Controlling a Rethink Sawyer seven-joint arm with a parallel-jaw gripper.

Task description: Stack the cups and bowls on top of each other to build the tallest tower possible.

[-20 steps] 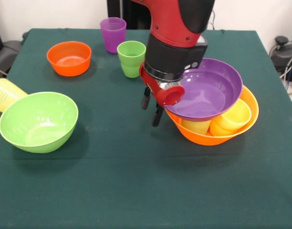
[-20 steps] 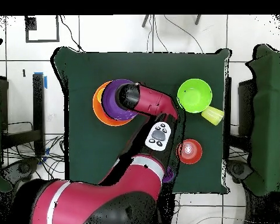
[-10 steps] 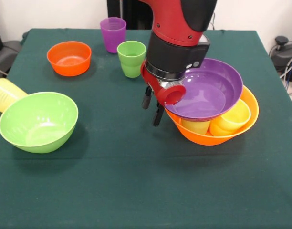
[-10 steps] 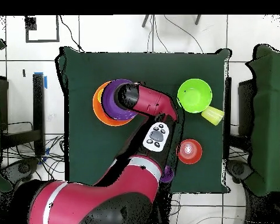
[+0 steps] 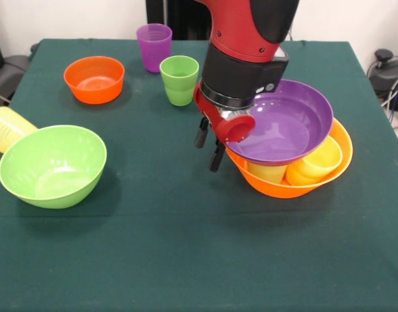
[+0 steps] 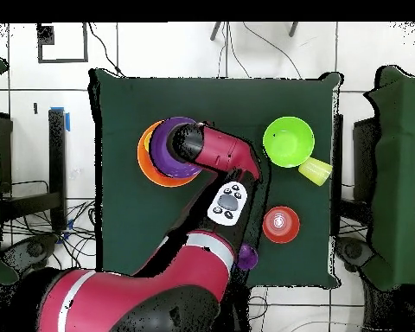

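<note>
Gripper [image 5: 209, 146] hangs just beside the tower [image 5: 290, 146], at the rim of the purple bowl [image 5: 283, 123], its two dark fingers [image 5: 216, 157] pointing down toward the cloth. They stand apart with nothing between them, so I read it as fully open and empty. The purple bowl sits tilted on the big orange bowl [image 5: 329, 172], propped on cups [image 5: 313, 162] lying inside it.

Away from the tower, on the gripper's other side, the green bowl [image 5: 53, 166] sits well apart with a pale yellow cup [image 5: 7, 129] touching its rim. Beyond the gripper stand the green cup [image 5: 179, 79] and purple cup [image 5: 154, 45], with the small orange bowl [image 5: 94, 79] off to the side.

My worry is the wrist. It sits so close to the purple bowl's rim that any sideways move toward the tower could nudge the bowl, and since it rests crooked on loose cups, I judge it would slide or tip off easily. A quick lift could also catch the rim from below.

I cannot tell whether the wrist actually touches the bowl. How many cups lie under the purple bowl is hidden; I make out two, perhaps three. In the overhead view the arm [image 6: 220, 156] covers the gripper entirely.
</note>
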